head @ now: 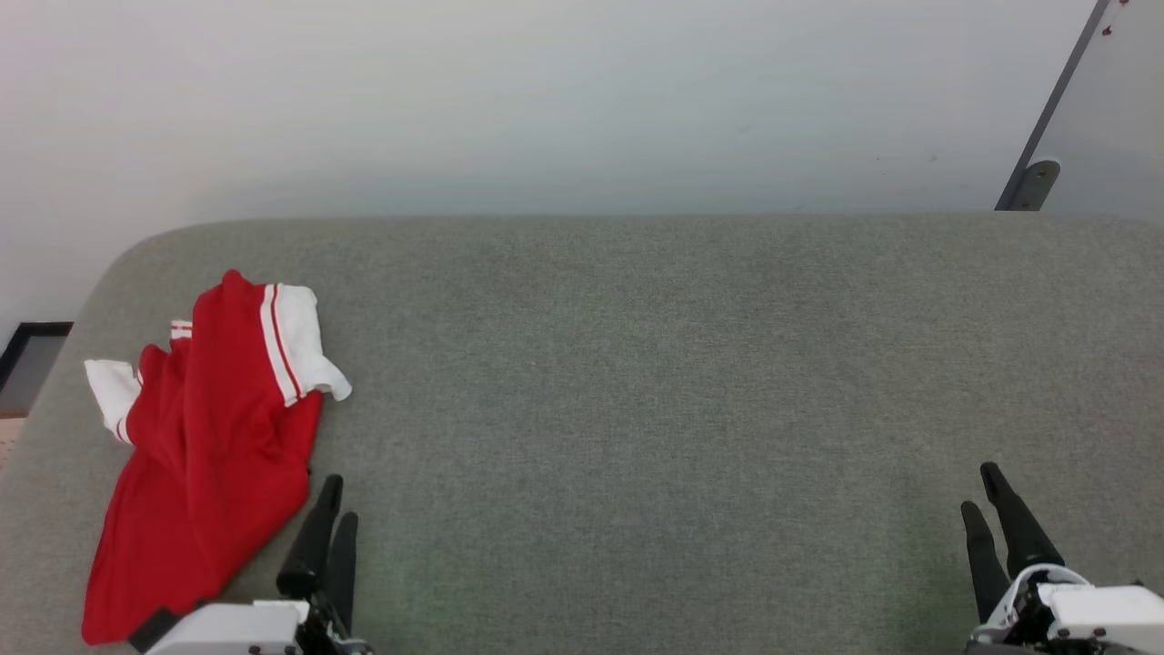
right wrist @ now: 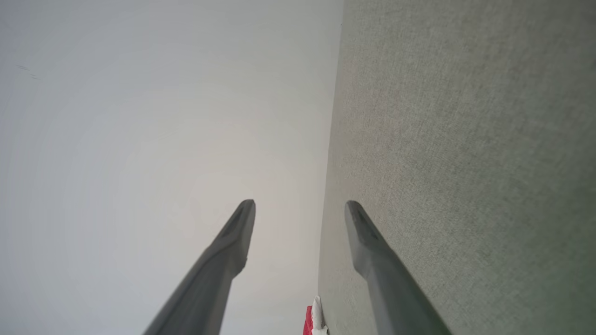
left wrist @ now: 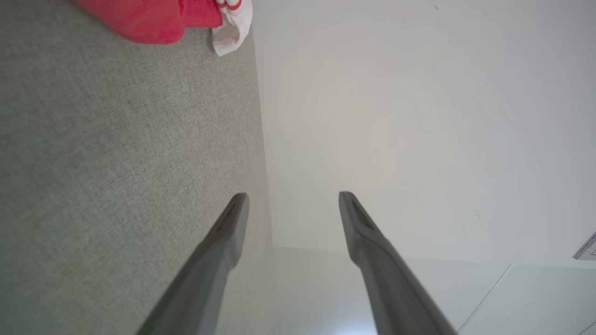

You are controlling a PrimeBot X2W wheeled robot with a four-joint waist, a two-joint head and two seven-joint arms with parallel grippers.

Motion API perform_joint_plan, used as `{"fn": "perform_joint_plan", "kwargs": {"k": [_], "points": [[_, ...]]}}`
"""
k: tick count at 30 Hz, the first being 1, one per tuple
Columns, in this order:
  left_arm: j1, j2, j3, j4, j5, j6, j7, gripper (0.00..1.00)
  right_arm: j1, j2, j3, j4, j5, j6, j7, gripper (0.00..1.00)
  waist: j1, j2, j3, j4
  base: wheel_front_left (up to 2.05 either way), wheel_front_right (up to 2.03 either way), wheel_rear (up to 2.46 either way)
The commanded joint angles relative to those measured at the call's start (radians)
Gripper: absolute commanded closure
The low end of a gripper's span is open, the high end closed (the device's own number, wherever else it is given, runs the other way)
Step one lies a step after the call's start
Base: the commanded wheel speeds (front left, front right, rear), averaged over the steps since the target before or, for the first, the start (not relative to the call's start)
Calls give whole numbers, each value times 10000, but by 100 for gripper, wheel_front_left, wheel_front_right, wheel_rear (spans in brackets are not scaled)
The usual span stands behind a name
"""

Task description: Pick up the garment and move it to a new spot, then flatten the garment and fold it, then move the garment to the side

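The garment [head: 214, 446], a red T-shirt with white sleeves and thin red-and-white stripe bands, lies crumpled at the left end of the grey fabric surface [head: 637, 382]; its number is hidden. A corner of the garment [left wrist: 158, 21] shows at the top left of the left wrist view, and a sliver of the garment [right wrist: 313, 321] sits at the bottom of the right wrist view. My left gripper [head: 335, 496] hovers open just right of the shirt's lower edge, holding nothing. My right gripper [head: 982, 487] is open and empty at the lower right, far from the shirt.
A pale wall [head: 546, 100] rises behind the surface's far edge. A grey metal bar [head: 1046, 127] leans at the upper right. A dark-framed object [head: 27, 364] sits beyond the surface's left edge. Bare fabric stretches between the two grippers.
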Motion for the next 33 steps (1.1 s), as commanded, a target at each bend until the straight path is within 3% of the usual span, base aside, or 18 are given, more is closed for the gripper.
{"fn": "perform_joint_plan", "kwargs": {"k": [1, 8, 20, 33], "points": [[-417, 145, 37, -160, 150, -2, -92, 0, -511, -39, 10, -38, 25, 1, -38, 0, 0, -1, 1, 1, 0, 0, 0], [-731, 406, -56, -77, 727, -7, -472, 0, -1025, -224, 236, 279, -430, 1, -364, 0, 0, -1, 8, 12, 0, 0, 0], [-1055, 837, -391, -64, 2915, -12, -1026, 0, -1726, -752, 1196, 818, -2191, 0, -1109, 0, 0, -1, 22, 33, 0, 0, 0], [-1226, 1029, -379, -346, 6072, 184, -1532, 0, -2183, -1006, 1090, 993, -5464, -2, -1617, 0, 0, -1, 55, 38, 0, 0, 0]]}}
